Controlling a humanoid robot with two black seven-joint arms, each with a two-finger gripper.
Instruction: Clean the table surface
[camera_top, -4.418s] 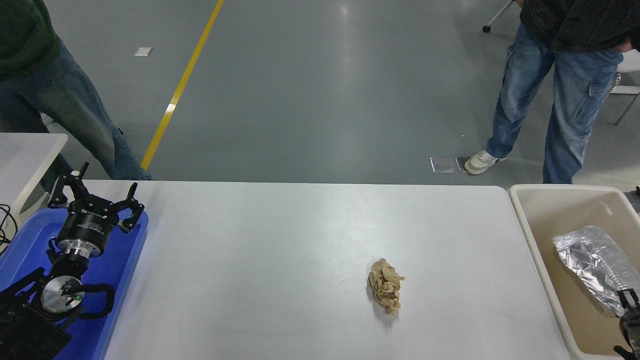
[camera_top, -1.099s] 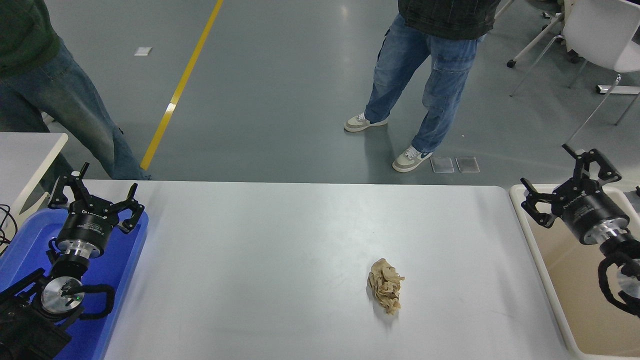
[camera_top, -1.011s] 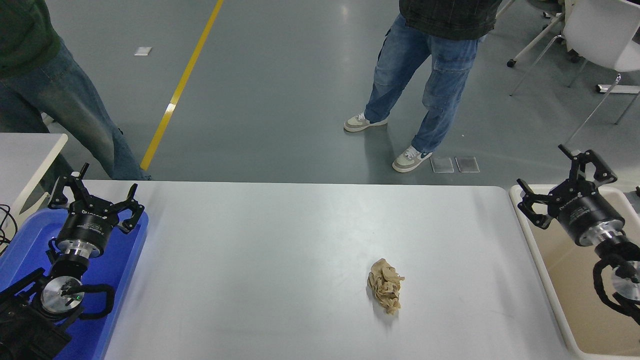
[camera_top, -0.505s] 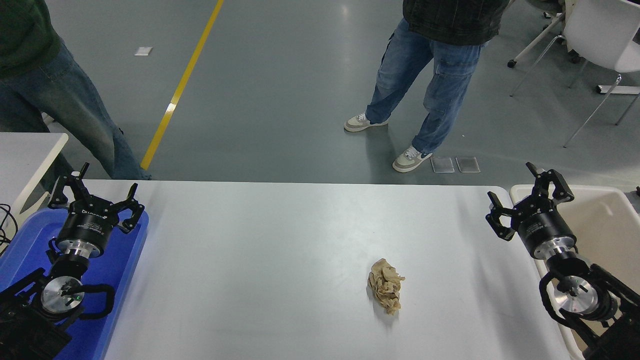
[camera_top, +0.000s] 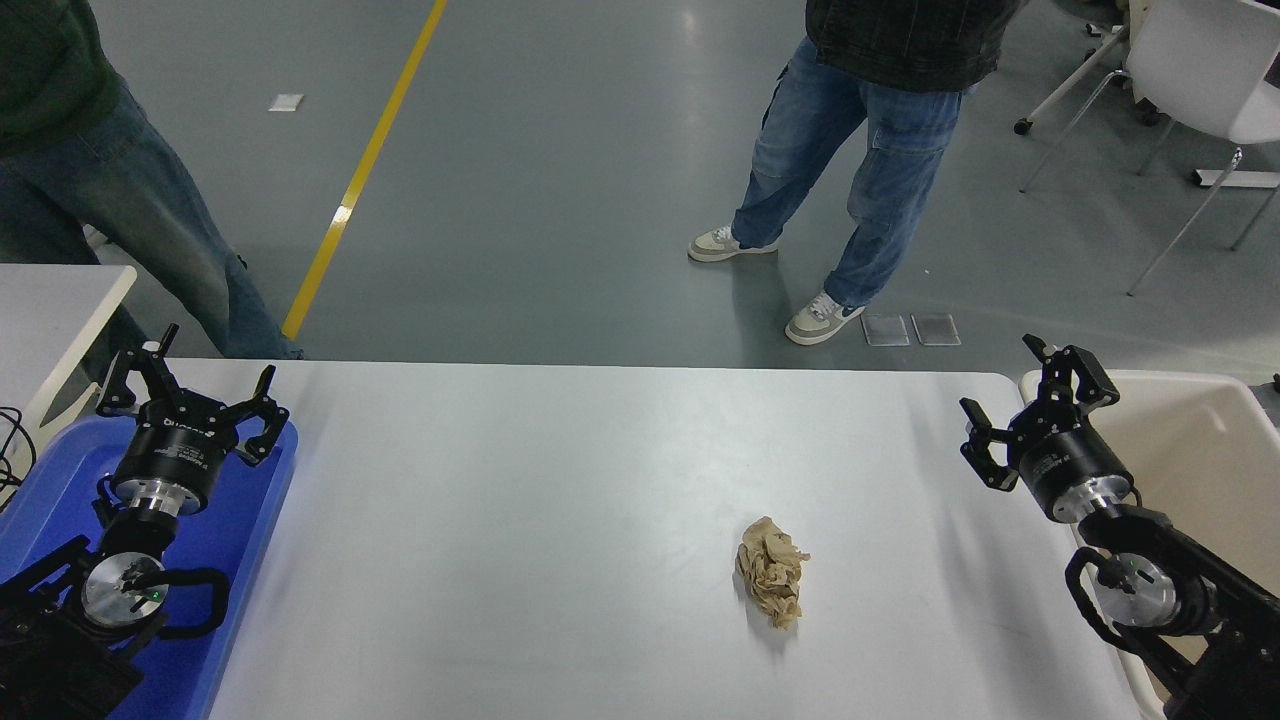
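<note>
The white table surface (camera_top: 560, 500) spans most of the view. On it, right of the middle, lies a crumpled brown paper ball (camera_top: 772, 584). My right gripper (camera_top: 1028, 402) hangs open and empty above the table's right end, up and to the right of the paper and well apart from it. My left gripper (camera_top: 190, 386) is parked open over the blue tray (camera_top: 240, 520) at the lower left.
A beige bin (camera_top: 1200, 420) stands just past the table's right edge, behind my right arm. A smaller white table (camera_top: 50, 300) is at the left edge. Two people stand on the far floor, one at the top left and one at the top centre-right.
My right gripper has moved left and up from the beige bin to above the table's right end, and is now open. The person at the top walked left earlier. The left arm has not moved.
</note>
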